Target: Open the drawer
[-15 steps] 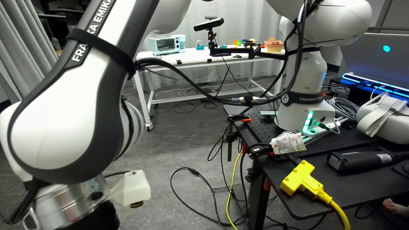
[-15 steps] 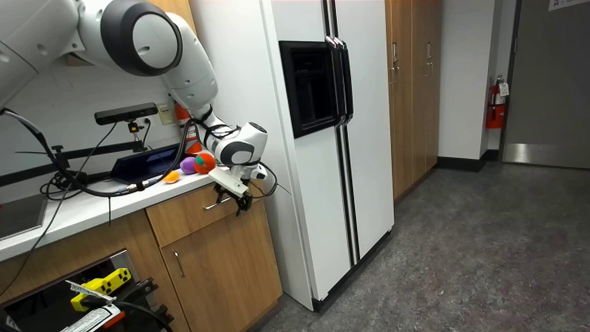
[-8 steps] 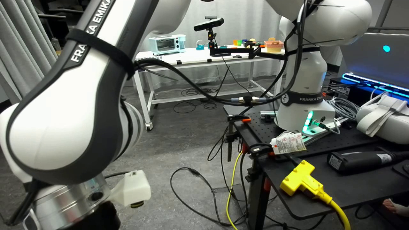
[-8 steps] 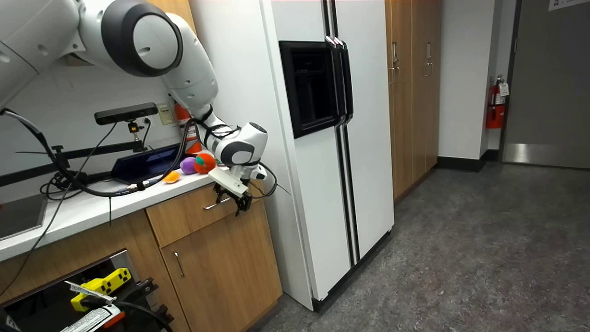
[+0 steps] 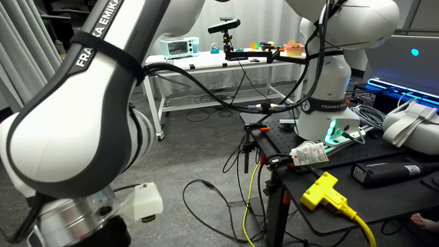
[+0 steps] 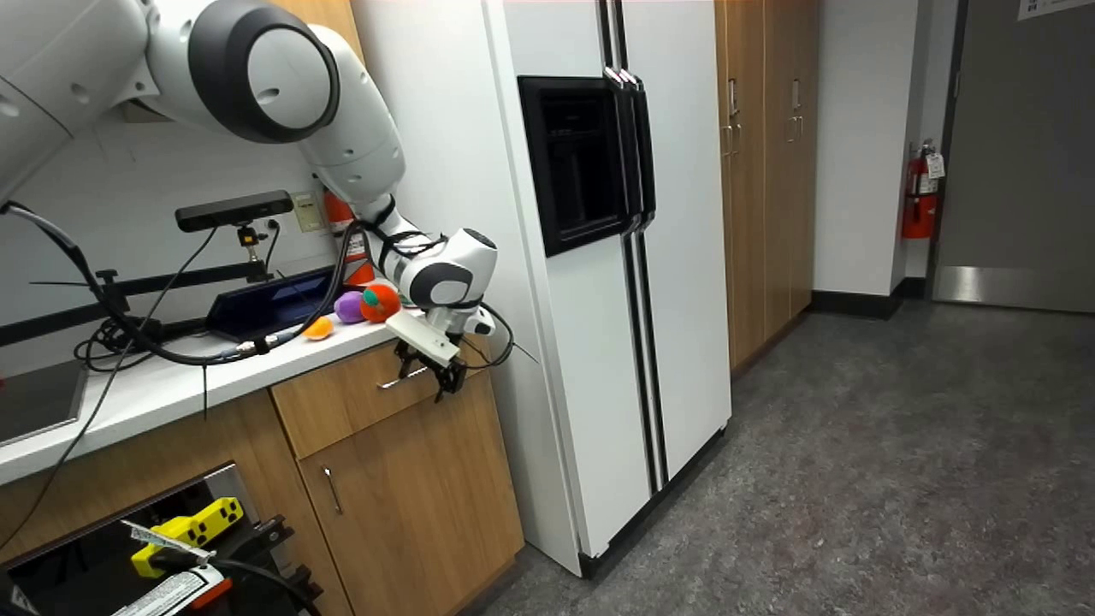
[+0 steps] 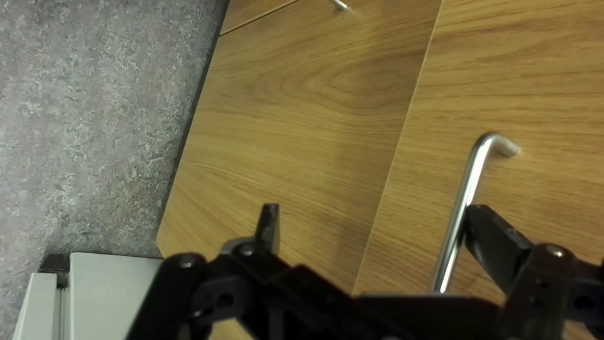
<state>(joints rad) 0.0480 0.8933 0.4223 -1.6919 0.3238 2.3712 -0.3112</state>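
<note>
The drawer [image 6: 321, 404] shows a wooden front under the white counter in an exterior view. It stands shut, so no inner walls show. Its front also fills the right of the wrist view [image 7: 514, 85]. A silver bar handle [image 7: 471, 174] runs down it, also visible in an exterior view [image 6: 402, 378]. My gripper [image 7: 373, 208] is open, fingers wide apart on either side of the handle. The right finger touches or nearly touches the bar; the left finger is well away, over the cabinet door. In an exterior view the gripper [image 6: 423, 383] is at the handle's right end.
A wooden cabinet door [image 6: 411, 505] is below the drawer, with its own handle [image 6: 332, 489]. A white fridge [image 6: 590, 342] stands close on the right. Toy fruit [image 6: 380, 303] and a dark laptop [image 6: 269, 306] are on the counter [image 6: 214, 376]. Cables hang from the arm.
The gripper and its white camera mount have shifted very slightly. The drawer has not moved and the fingers look equally open.
</note>
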